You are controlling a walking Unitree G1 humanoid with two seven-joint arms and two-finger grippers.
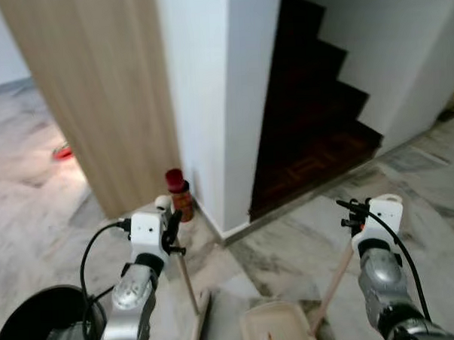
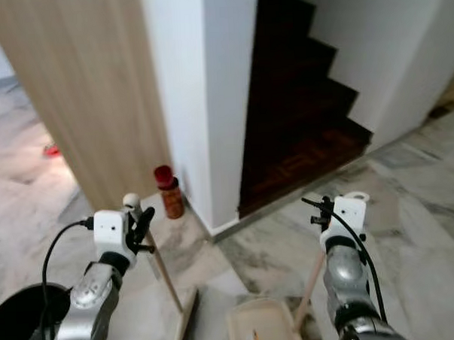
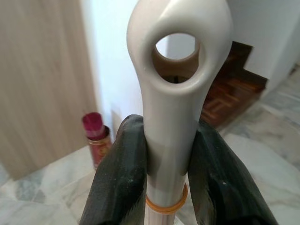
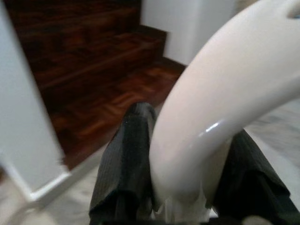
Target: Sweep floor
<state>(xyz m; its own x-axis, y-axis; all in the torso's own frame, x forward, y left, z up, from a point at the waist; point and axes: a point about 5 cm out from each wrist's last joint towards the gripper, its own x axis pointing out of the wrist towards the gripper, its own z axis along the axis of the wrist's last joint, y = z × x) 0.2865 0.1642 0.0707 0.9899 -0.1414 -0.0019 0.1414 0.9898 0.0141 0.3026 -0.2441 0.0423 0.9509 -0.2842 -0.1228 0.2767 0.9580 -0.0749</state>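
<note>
While the broom [image 1: 188, 288] stands nearly upright on the marble floor [image 1: 290, 242], its pale head resting low on the tiles, the left gripper [image 3: 164, 154] is clamped around the cream grip at the top of its handle, one black finger [image 3: 124, 173] pressed to each side just below the hanging hole. Just beside the broom's head lies the cream dustpan [image 1: 275, 326], its long handle [image 1: 334, 282] slanting up to the right gripper [image 4: 180, 178], whose two fingers [image 4: 124, 159] are closed tight on the curved white end of that handle. Both silver arms reach forward at about the same height, well apart from each other. Near the left arm, low at the edge of the head views, sits a round black bin [image 1: 38, 325]. Ahead, a small brown bottle with a red cap [image 1: 179, 193] stands on the floor against the foot of a white wall [image 1: 209, 103], beside a light wooden panel [image 1: 103, 92]. To the right of the wall, dark wooden stairs [image 1: 307, 114] climb away, and a red object [image 1: 62, 152] lies on the floor far off to the left.
</note>
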